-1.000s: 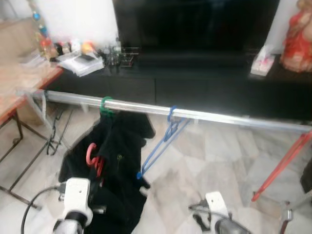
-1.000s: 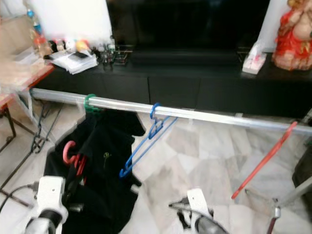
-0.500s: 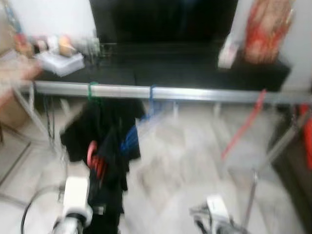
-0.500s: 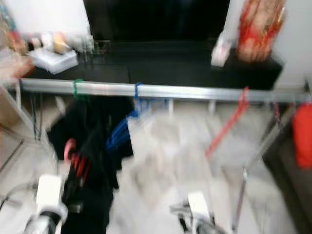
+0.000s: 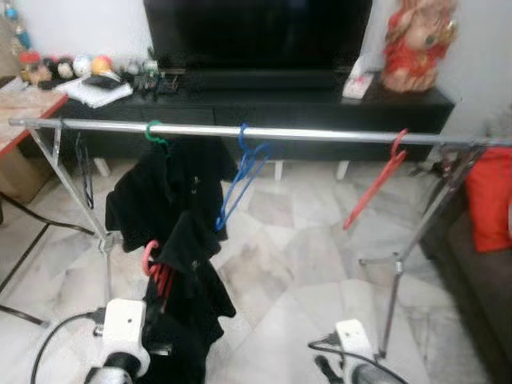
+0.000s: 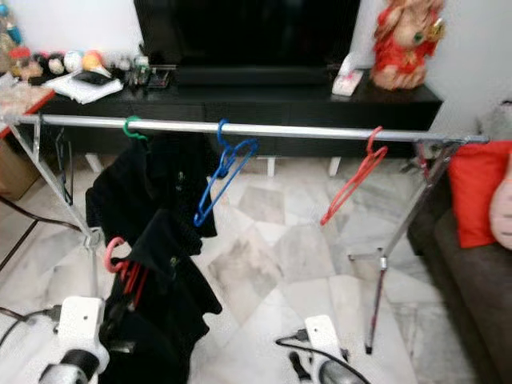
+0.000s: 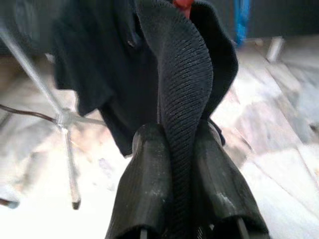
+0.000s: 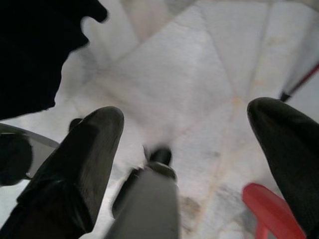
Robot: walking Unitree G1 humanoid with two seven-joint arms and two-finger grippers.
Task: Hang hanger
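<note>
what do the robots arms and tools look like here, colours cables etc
Each arm ends near the camera in a white boxy wrist housing: left arm, right arm. A black cable loops out from the left one, and a thinner black cable curls beside the right one. The left tool has two long black fingers with a matte texture. The right tool has smooth, rounded black fingers.
</note>
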